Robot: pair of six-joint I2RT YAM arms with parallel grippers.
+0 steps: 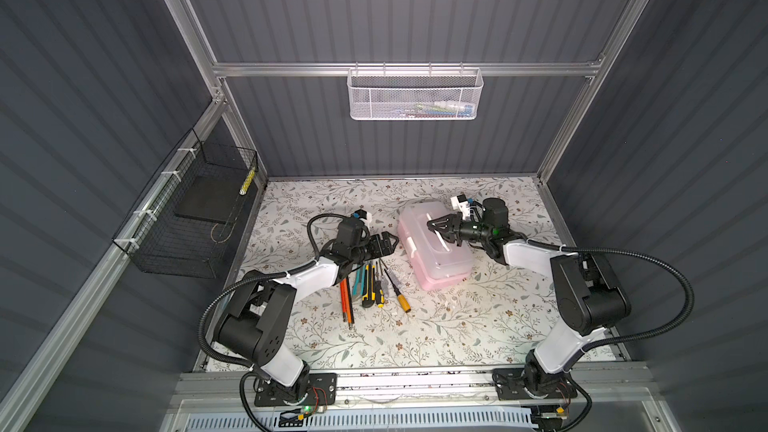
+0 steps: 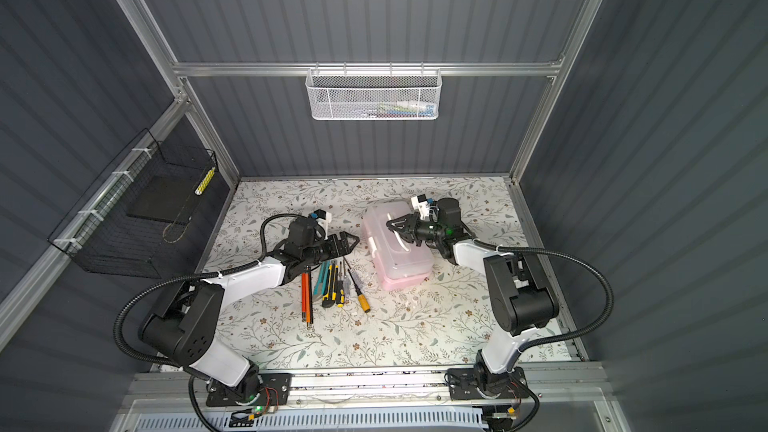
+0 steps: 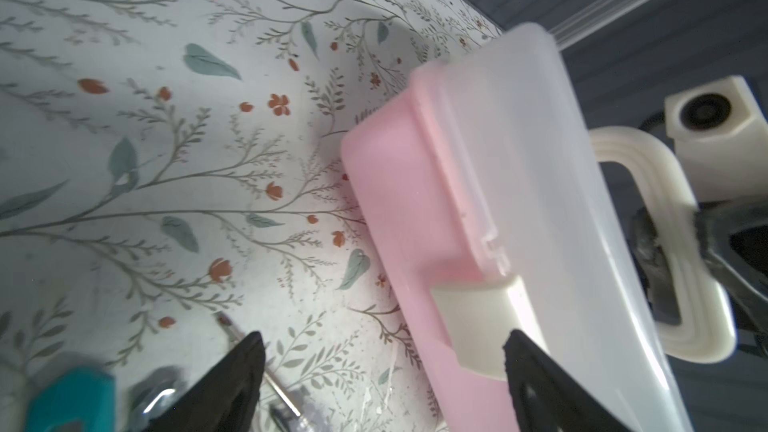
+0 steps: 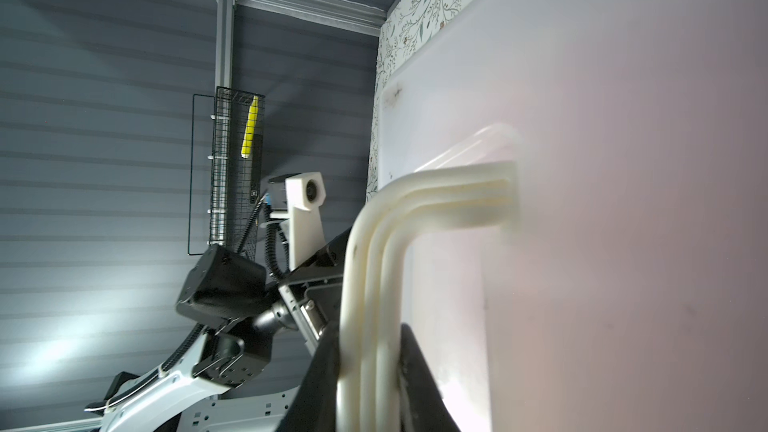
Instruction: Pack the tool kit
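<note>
The tool kit box [image 1: 436,251] [image 2: 399,259] has a pink base and a frosted lid that lies down on it. It stands right of the table's middle. My right gripper [image 1: 441,231] [image 2: 402,229] [image 4: 370,347] is shut on its white C-shaped handle [image 4: 374,268] [image 3: 648,168] from above. My left gripper [image 1: 390,242] [image 2: 351,241] [image 3: 384,336] is open beside the box's left side, one finger close to the white latch [image 3: 478,317]. Several screwdrivers and utility knives [image 1: 370,286] [image 2: 332,284] lie side by side on the table under the left arm.
A white mesh basket [image 1: 415,95] [image 2: 372,95] hangs on the back rail. A black wire basket [image 1: 191,218] [image 2: 141,209] is fixed to the left wall. The floral table [image 1: 415,338] is walled in at the back and on both sides.
</note>
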